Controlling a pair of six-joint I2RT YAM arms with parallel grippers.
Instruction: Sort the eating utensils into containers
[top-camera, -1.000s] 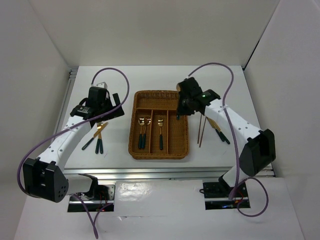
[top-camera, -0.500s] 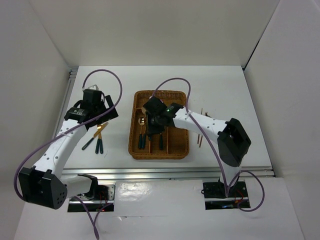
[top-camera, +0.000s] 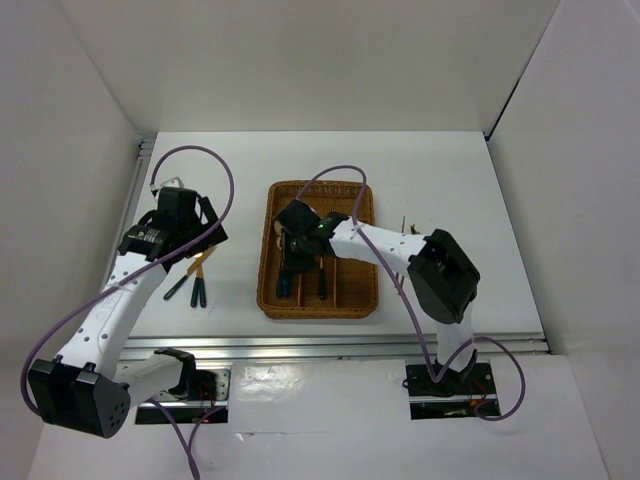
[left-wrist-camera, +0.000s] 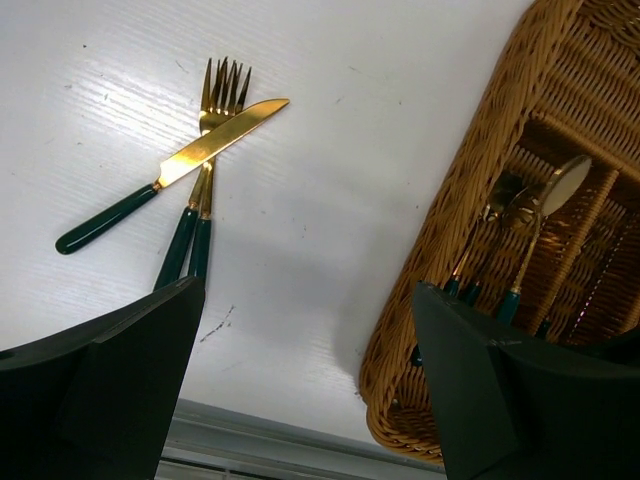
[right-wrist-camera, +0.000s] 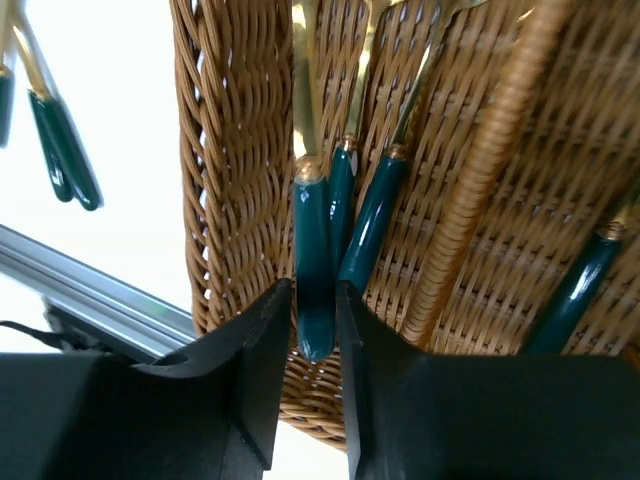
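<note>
The right gripper (right-wrist-camera: 311, 292) is opening and letting go of a teal-handled utensil (right-wrist-camera: 312, 250). It has a glossy dark teal handle, rounded at the end, joined by a small collar to a flat gold stem. Its head runs out of the right wrist view, so I cannot tell whether it is a spoon, fork or knife. The handle end sits between the two black fingers (right-wrist-camera: 262, 360), inside the rectangular brown woven wicker tray (right-wrist-camera: 225, 180). It lies in the long slot against the tray's outer wall, which stands just ahead and left of the fingers. Just right of that handle lie two more teal handles (right-wrist-camera: 372, 225) of the same kind, which makes three in that slot. Past a wicker divider (right-wrist-camera: 470, 200) further right, one more teal handle (right-wrist-camera: 577, 290) lies in the next slot

The left gripper (left-wrist-camera: 305, 300) has its jaws wide apart with nothing between them, above the white table (left-wrist-camera: 350, 150). Ahead of it and to its left lie three pieces. Two are gold forks with teal handles (left-wrist-camera: 222, 95), side by side and touching. The third is one gold-bladed knife with a teal handle (left-wrist-camera: 215, 137), laid crosswise over them. Ahead to its right, inside the tray, two gold spoon bowls (left-wrist-camera: 560, 183) show

Thin reddish-brown chopsticks (top-camera: 399, 285) show only as slivers beside the right arm (top-camera: 400, 245), and their number cannot be told
</note>
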